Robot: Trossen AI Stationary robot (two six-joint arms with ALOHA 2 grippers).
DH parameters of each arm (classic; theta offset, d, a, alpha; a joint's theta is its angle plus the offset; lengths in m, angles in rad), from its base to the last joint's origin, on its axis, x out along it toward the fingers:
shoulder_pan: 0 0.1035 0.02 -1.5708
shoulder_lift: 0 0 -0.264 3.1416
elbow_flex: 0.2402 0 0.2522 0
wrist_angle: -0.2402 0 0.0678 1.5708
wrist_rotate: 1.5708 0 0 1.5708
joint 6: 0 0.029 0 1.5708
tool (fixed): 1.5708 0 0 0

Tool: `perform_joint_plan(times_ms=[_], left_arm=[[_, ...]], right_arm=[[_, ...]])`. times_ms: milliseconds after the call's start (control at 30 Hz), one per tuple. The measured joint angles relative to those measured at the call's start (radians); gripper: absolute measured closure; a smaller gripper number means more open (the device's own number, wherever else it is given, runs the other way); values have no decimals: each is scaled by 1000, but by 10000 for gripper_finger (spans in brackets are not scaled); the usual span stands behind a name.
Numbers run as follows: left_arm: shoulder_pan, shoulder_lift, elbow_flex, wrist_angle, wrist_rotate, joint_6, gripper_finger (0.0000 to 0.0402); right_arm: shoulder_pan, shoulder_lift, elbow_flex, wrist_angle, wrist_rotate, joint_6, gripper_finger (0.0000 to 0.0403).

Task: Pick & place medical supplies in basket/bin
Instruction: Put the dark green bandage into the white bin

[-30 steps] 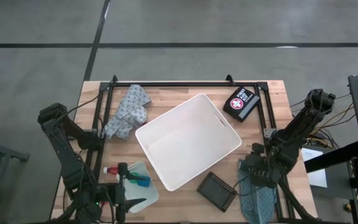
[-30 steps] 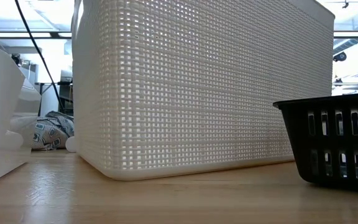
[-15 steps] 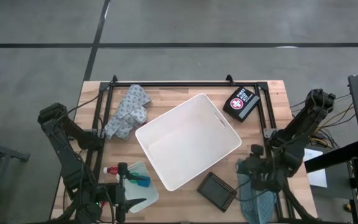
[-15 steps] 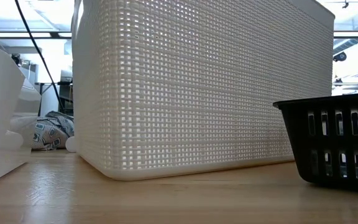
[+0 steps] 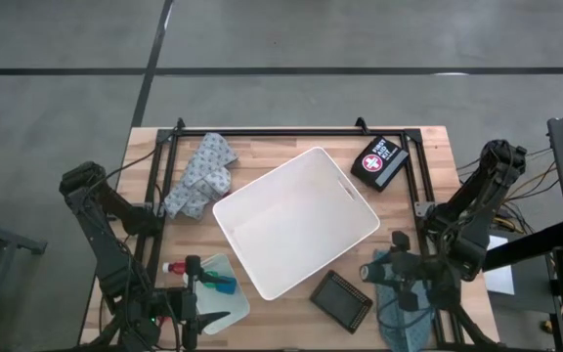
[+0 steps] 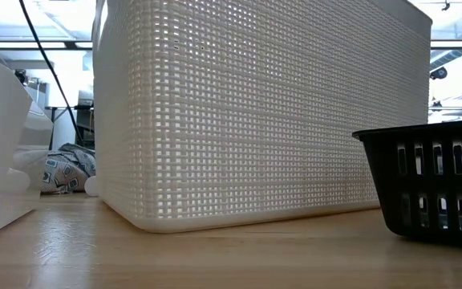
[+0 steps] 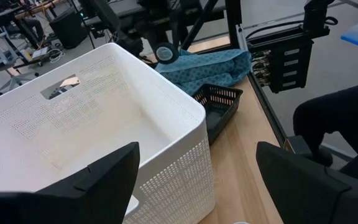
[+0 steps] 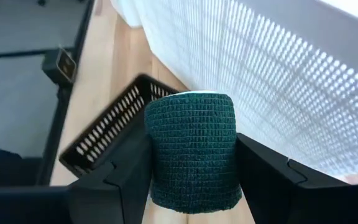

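The white bin [image 5: 296, 220] stands slantwise at the table's middle, with nothing showing inside it. My right gripper [image 5: 371, 272] hangs just off its near right side, above the teal cloth beside the small black basket [image 5: 340, 298], shut on a dark green bandage roll [image 8: 191, 149]. In the left wrist view the roll [image 7: 166, 54] shows end-on, above teal patterned cloth [image 5: 404, 311]. My left gripper [image 5: 194, 286] waits open at the near left, over a translucent tray [image 5: 225, 311]. My right gripper pinches the roll's curved side [image 8: 159, 155] between its two fingers, one finger [image 8: 126, 177] on each flank. The fingers slant down from the table's right toward the bin. The roll is lifted clear of cloth and table.
A second patterned cloth [image 5: 198, 176] lies at the far left, and a black first-aid case [image 5: 379, 161] at the far right. The tray holds a green item [image 5: 174, 267] and a blue one [image 5: 223, 285]. A black frame rail [image 5: 291, 131] runs along the far edge.
My right gripper has risen off the teal cloth with the green roll and shifted a little toward the bin. It has tipped from pointing steeply down to a shallower slant. The cloth has stayed on the table.
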Motion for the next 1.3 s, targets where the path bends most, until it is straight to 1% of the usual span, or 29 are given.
perform_joint_plan(times_ms=[200,367,533,633,800,867,967,1167,1300], left_arm=[[0,0,0,0,0,0,73],[0,0,0,0,0,0,73],[0,0,0,0,0,0,74],[0,0,0,0,0,0,74],[0,0,0,-1,0,0,74],[0,0,0,-1,0,0,74],[0,0,0,-1,0,0,74],[0,0,0,-2,0,0,74],[0,0,0,-2,0,0,74]], right_arm=[[0,0,-16,115,11,-51,197],[18,0,-53,264,11,-127,197],[31,1,-58,338,63,-162,197],[31,27,-58,414,82,-217,197],[31,114,-59,594,85,-329,197],[31,156,-59,663,103,-369,197],[30,217,-59,781,113,-403,197],[29,353,-57,1073,130,-502,197],[19,444,-40,1183,163,-520,197]])
